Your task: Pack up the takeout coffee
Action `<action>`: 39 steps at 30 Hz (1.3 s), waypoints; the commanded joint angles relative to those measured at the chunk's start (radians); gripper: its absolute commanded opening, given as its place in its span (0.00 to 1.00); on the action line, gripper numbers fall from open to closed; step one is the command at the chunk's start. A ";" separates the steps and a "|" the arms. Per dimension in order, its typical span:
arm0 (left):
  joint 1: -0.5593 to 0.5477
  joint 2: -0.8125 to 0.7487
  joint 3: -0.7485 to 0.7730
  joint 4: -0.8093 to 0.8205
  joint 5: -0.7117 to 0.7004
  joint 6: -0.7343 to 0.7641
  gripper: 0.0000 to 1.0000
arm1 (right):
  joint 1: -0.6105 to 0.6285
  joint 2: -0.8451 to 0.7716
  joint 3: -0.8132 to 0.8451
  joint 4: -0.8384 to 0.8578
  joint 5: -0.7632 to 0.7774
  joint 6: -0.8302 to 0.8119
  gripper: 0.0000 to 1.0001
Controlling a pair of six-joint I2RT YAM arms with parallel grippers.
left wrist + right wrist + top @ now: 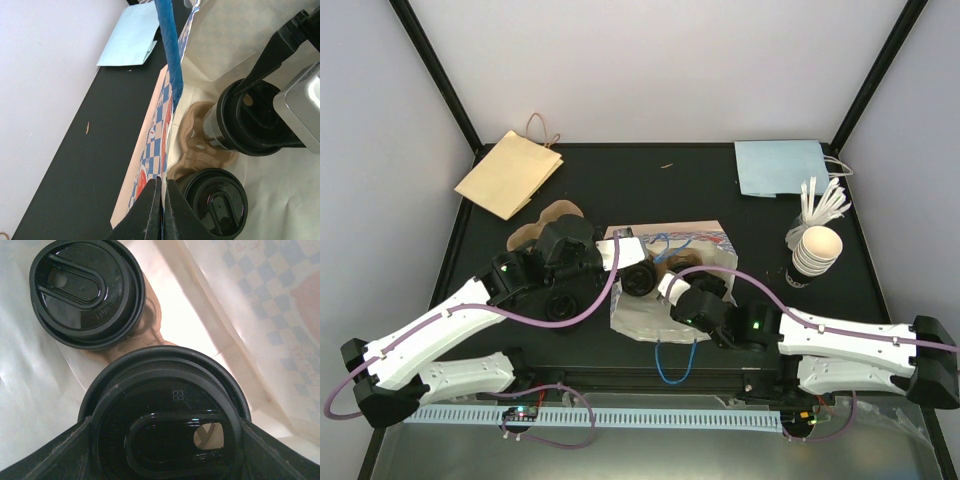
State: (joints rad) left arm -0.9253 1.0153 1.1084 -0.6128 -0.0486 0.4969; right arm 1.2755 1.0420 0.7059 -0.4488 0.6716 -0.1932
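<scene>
Right gripper [165, 452] — its jaws wrap the lidded coffee cup [165, 390] inside the paper bag [155, 145], at the cardboard tray [200, 125], just beside the other cup [87, 290]. Left gripper [161, 200] — jaws closed, pinching the bag's edge.

The left hand [161, 200] is pinched shut (the right hand [167, 450] spread wide).

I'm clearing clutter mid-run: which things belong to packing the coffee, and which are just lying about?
In the job: checkered bag, carrier, gripped cup, second cup, left gripper pinching the bag's edge, right gripper round the gripped cup.
Lying about: brown bag, blue bag, cup stack, white sticks.
</scene>
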 commanded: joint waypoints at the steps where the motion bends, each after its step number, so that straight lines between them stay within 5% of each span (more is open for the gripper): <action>1: -0.007 -0.011 0.016 0.008 -0.005 0.005 0.02 | -0.015 -0.035 -0.006 0.027 0.017 0.028 0.67; 39: -0.010 -0.009 0.016 0.010 0.086 0.012 0.01 | -0.154 0.099 -0.063 0.221 -0.079 0.025 0.69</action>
State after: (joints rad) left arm -0.9272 1.0153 1.1084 -0.6132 -0.0124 0.4976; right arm 1.1336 1.1275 0.6571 -0.2989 0.5987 -0.1600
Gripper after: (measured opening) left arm 0.017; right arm 0.719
